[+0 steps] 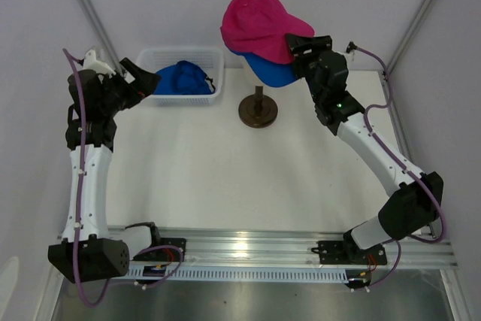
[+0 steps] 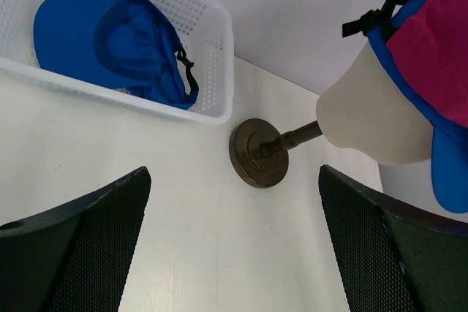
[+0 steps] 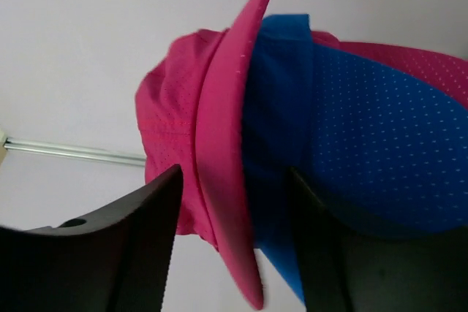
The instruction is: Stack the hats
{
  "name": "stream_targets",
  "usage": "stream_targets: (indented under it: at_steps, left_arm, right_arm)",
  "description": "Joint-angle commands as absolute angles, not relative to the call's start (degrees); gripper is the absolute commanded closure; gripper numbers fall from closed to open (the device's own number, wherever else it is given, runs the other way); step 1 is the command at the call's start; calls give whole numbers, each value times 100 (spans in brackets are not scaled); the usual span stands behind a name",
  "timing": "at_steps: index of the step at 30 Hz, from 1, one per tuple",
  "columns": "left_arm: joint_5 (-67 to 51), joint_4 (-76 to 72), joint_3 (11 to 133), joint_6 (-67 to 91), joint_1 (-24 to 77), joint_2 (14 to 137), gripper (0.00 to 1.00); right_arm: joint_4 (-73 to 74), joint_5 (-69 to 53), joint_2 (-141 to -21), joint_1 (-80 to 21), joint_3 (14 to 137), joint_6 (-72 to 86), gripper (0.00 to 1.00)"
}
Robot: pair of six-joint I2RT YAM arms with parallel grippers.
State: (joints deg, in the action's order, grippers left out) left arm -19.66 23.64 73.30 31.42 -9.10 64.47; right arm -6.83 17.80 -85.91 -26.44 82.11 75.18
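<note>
The right gripper (image 3: 232, 177) has its jaws part-way apart, straddling the brims of the pink hat (image 3: 175, 107) and the blue hat (image 3: 365, 144) under it; clamped or just bracketing, cannot tell. Both sit stacked on the mannequin head (image 2: 373, 118), upper centre of the top view, pink on top, brims pointing lower right (edge-on in the wrist view, long axis top to bottom). The left gripper (image 2: 232, 177) is spread wide and holds nothing, hovering upper left just beside the white basket (image 1: 188, 53). The basket holds the second blue hat (image 1: 184, 79), lying along the basket's length. Stand base (image 1: 258, 110) is on the table (image 1: 225, 178).
</note>
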Motion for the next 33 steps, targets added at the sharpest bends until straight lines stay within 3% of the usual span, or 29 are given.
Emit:
stream_targets:
  at_steps: [1, 7, 14, 18, 26, 29, 32, 33]
  left_arm:
    - [-1907, 2224, 7559, 3041, -791, 6469, 0]
    - [-1881, 2206, 7506, 3032, -721, 6469, 1]
    - [-1837, 2197, 7497, 3041, -650, 6495, 1]
    - [-1811, 2206, 7506, 3032, -642, 6495, 1]
    - [-1740, 2250, 7541, 2988, -633, 6478, 0]
    - [-1731, 2267, 7576, 2997, -633, 6504, 0]
    - [-1758, 2259, 7594, 3015, -624, 6530, 1]
    - [-1767, 2259, 7602, 3023, -624, 6530, 1]
  right_arm:
    - [-308, 1801, -8289, -2751, 8139, 7155, 31]
    - [-264, 2276, -7823, -2689, 8121, 6461, 21]
    - [-18, 2172, -7831, -2435, 8419, 5951, 19]
    - [237, 1365, -8103, -2075, 8622, 6038, 26]
    - [316, 458, -8657, -1758, 8938, 6249, 30]
    - [317, 80, -8780, -1688, 9061, 6328, 39]
    - [299, 70, -8745, -1696, 9026, 6372, 59]
    - [299, 70, -8719, -1688, 9009, 6372, 62]
